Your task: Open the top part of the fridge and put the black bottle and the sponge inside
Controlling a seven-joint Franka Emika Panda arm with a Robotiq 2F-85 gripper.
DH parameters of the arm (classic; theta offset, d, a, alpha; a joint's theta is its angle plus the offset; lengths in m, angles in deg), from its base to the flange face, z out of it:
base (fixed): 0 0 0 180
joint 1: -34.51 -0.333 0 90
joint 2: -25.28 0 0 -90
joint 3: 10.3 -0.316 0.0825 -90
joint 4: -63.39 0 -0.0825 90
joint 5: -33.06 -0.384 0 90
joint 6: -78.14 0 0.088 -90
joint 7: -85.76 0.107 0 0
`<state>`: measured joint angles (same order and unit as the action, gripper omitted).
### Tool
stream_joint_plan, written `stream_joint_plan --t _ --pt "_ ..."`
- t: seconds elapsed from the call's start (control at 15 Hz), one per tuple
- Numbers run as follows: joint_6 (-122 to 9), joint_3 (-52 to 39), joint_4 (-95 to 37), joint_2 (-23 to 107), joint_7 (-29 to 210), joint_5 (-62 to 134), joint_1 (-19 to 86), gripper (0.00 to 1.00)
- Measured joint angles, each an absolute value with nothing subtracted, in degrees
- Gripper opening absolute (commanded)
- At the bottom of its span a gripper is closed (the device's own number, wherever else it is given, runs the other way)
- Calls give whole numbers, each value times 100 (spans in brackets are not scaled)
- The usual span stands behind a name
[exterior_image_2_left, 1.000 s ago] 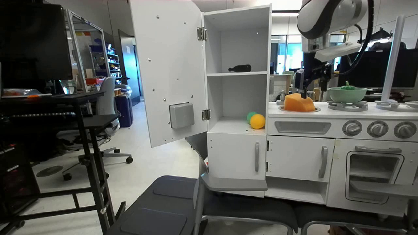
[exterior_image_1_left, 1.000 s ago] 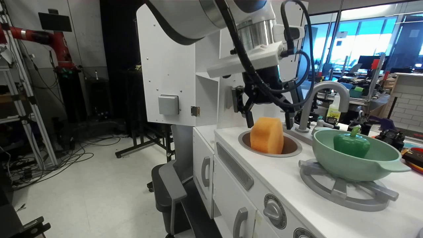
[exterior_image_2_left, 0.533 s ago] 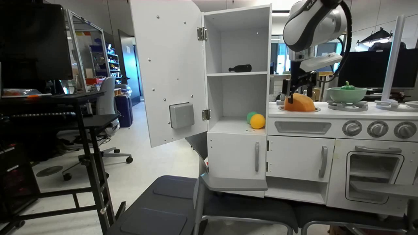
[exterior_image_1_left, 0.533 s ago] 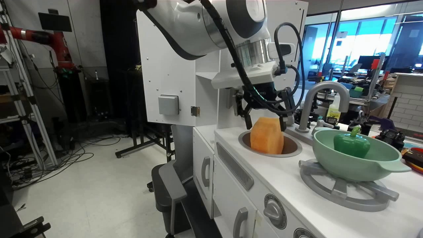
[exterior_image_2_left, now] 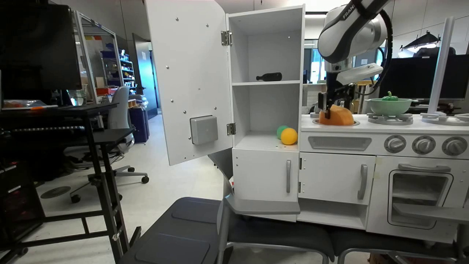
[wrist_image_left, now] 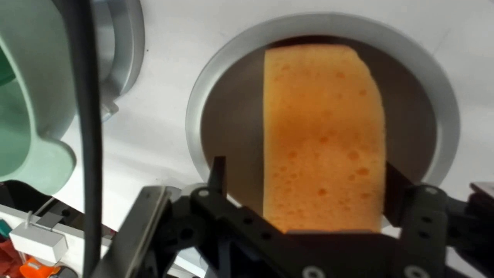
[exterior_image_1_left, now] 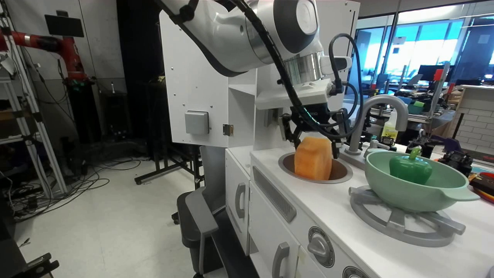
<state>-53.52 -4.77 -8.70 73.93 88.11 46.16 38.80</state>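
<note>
1. Sponge (wrist_image_left: 324, 146) stands in the round sink (wrist_image_left: 235, 108) set in the tabletop (exterior_image_1_left: 324, 199), with room left and right before the rim (wrist_image_left: 448, 116).
2. Fingers (wrist_image_left: 219, 175) stand spread around it: the wrist view shows a gap on the left; whether the right one touches, I cannot tell.
3. Only an exterior view shows the black bottle (exterior_image_2_left: 270, 77), lying on the shelf (exterior_image_2_left: 265, 83) in the top part of the fridge (exterior_image_2_left: 274, 51).
4. Orange, pitted, one corner rounded, the sponge rises above the rim.

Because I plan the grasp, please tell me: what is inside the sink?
The sponge is inside the sink, with its top sticking out. What lies under the sponge is covered.
</note>
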Motion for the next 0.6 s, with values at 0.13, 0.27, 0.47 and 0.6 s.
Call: stream_joint_plan --t 0.13,0.27,0.47,0.6 --pt "-5349 -478 -846 7397 8806 4616 3881 42" --pt "-5347 -480 -829 7402 8802 4616 3879 29" --pt "-5347 -481 -822 7403 8801 4616 3865 8" --pt "-5334 -481 -810 7404 8803 4616 3852 0"
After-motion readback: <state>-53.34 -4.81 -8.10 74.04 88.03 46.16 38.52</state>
